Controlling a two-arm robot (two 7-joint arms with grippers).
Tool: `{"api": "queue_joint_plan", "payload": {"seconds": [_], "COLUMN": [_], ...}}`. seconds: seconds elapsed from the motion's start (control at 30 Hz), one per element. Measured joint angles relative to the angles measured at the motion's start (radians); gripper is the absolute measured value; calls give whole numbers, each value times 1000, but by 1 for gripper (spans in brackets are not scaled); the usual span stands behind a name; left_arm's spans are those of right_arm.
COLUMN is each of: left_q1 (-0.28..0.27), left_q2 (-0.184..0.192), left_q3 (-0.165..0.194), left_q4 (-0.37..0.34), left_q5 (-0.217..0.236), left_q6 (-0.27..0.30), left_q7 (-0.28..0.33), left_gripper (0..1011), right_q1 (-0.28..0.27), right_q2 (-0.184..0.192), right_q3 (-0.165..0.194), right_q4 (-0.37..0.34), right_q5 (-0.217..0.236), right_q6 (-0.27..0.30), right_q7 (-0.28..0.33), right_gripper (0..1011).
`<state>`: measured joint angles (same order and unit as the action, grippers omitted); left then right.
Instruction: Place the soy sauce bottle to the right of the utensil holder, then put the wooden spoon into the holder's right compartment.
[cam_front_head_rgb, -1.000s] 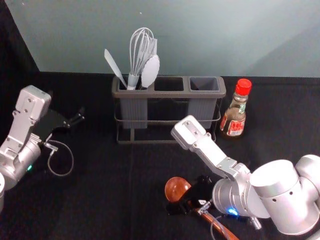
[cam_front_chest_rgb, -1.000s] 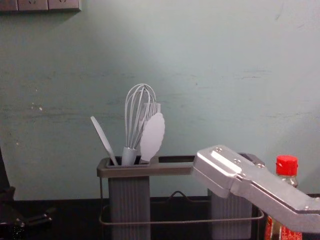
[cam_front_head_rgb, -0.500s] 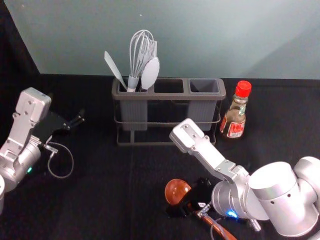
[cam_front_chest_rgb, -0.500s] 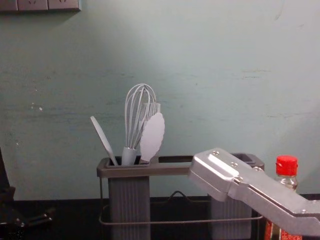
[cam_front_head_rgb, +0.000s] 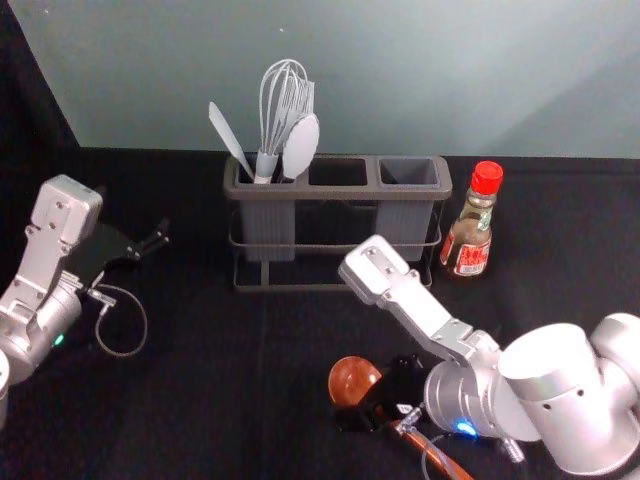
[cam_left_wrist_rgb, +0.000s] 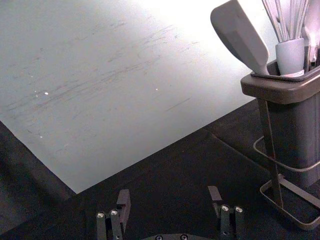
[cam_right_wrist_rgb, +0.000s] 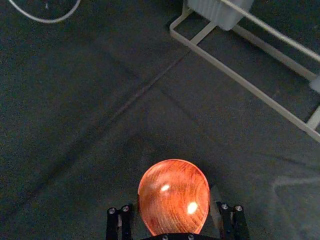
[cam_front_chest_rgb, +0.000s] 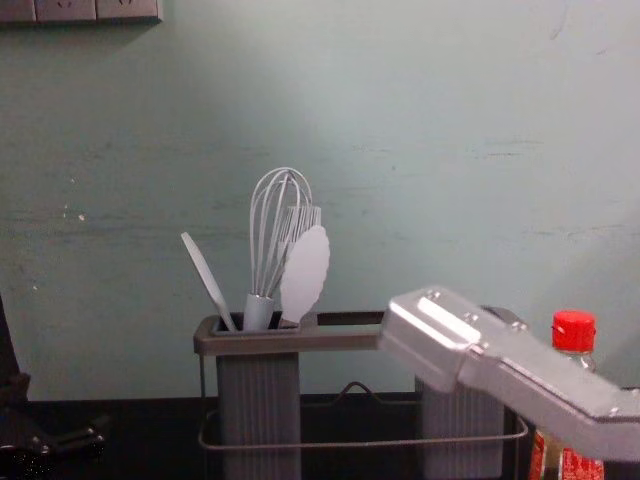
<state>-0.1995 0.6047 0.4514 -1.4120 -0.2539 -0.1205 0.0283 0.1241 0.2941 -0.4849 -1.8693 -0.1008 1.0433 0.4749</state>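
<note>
The wooden spoon (cam_front_head_rgb: 352, 381) lies on the bench (cam_front_head_rgb: 210, 400) at six o'clock from the utensil holder (cam_front_head_rgb: 338, 188), taking twelve as toward the wall (cam_front_head_rgb: 360, 70). Its bowl points toward ten o'clock, its handle toward four. The right gripper (cam_front_head_rgb: 377, 391) is low at the spoon's neck; in the right wrist view its fingers stand apart, one on each side of the spoon, and whether either touches it I cannot tell. The soy sauce bottle (cam_front_head_rgb: 470, 240) stands upright at three o'clock from the holder, just beside the right compartment (cam_front_head_rgb: 408, 170). The holder's left compartment (cam_front_head_rgb: 266, 215) carries a whisk (cam_front_head_rgb: 284, 95), a spatula (cam_front_head_rgb: 228, 135) leaning toward eleven, and a pale scalloped utensil (cam_front_head_rgb: 301, 146). In the chest view, the right arm (cam_front_chest_rgb: 500, 360) crosses in front of the holder's right end. The left gripper (cam_front_head_rgb: 154, 238) is parked at nine o'clock from the holder, its fingers apart.
</note>
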Motion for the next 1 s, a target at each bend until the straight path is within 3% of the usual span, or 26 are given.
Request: {"api": "queue_joint_plan", "payload": {"seconds": [0.37, 0.47, 0.5, 0.63, 0.73, 0.83, 0.9, 1.0], "left_q1": [0, 0, 0, 0, 0, 0, 0, 0], "left_q2": [0, 0, 0, 0, 0, 0, 0, 0], "left_q3": [0, 0, 0, 0, 0, 0, 0, 0], "left_q4": [0, 0, 0, 0, 0, 0, 0, 0], "left_q5": [0, 0, 0, 0, 0, 0, 0, 0], "left_q6": [0, 0, 0, 0, 0, 0, 0, 0], "left_q7": [0, 0, 0, 0, 0, 0, 0, 0], "left_gripper": [1011, 1011, 1011, 1011, 1011, 1011, 1011, 1011], "right_q1": [-61, -104, -104, -162, -223, -258, -303, -333], "right_q2": [23, 30, 30, 32, 29, 26, 24, 22], "right_q3": [69, 116, 116, 173, 233, 266, 306, 330], "right_q4": [-113, -158, -158, -200, -237, -255, -275, -287], "right_q5": [-8, -6, -6, 3, 17, 30, 50, 66], "right_q6": [-11, -50, -50, -118, -201, -258, -328, -383], "right_q7": [7, 7, 7, 1, -12, -24, -39, -52], "right_gripper": [837, 837, 837, 837, 837, 836, 837, 837]}}
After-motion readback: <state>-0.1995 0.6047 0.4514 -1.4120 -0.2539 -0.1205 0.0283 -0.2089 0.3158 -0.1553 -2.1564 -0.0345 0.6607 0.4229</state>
